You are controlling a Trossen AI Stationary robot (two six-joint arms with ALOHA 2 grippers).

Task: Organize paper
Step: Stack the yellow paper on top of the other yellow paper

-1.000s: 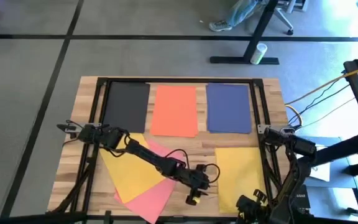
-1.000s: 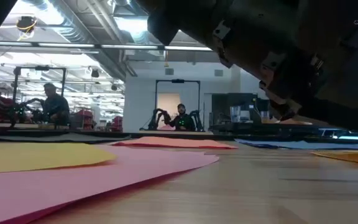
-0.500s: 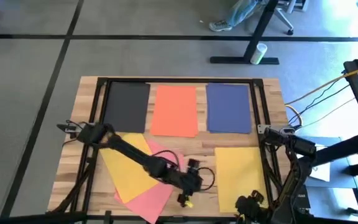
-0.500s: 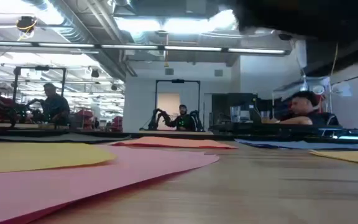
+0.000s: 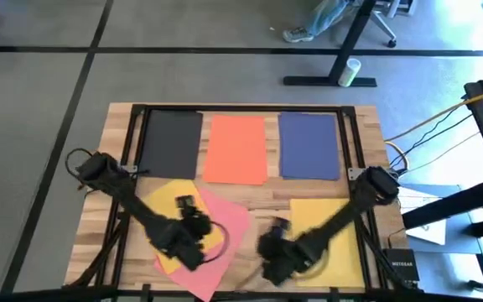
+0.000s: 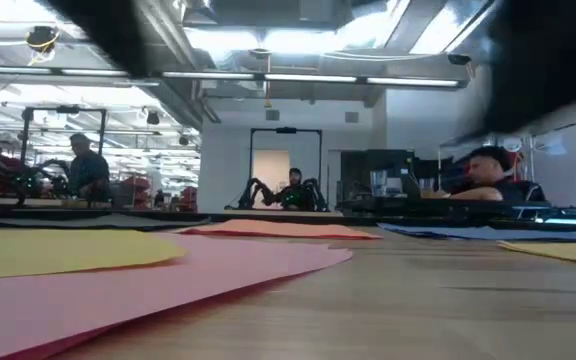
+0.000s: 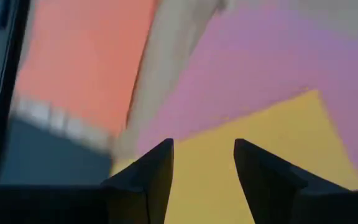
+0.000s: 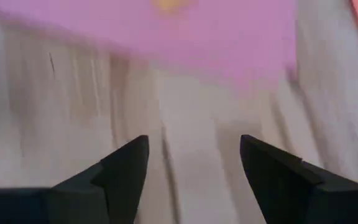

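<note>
Past my wooden table (image 5: 258,195) there's grey floor with black lines, a desk leg (image 5: 342,50) with a cup (image 5: 350,72) beside it, and people (image 6: 86,168) at benches.

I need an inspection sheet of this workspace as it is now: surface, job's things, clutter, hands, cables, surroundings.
Surface: wooden table with dark frame rails.
Job's things: black sheet, orange-red sheet and navy sheet in a far row; yellow sheet overlapping pink sheet; second yellow sheet apart, at the right.
Clutter: nothing seen.
Hands: left hand open over the yellow and pink overlap; right hand open over bare wood near the pink sheet.
Cables: cables off the table's right side.
Surroundings: seated people behind the table; cup on the floor.
</note>
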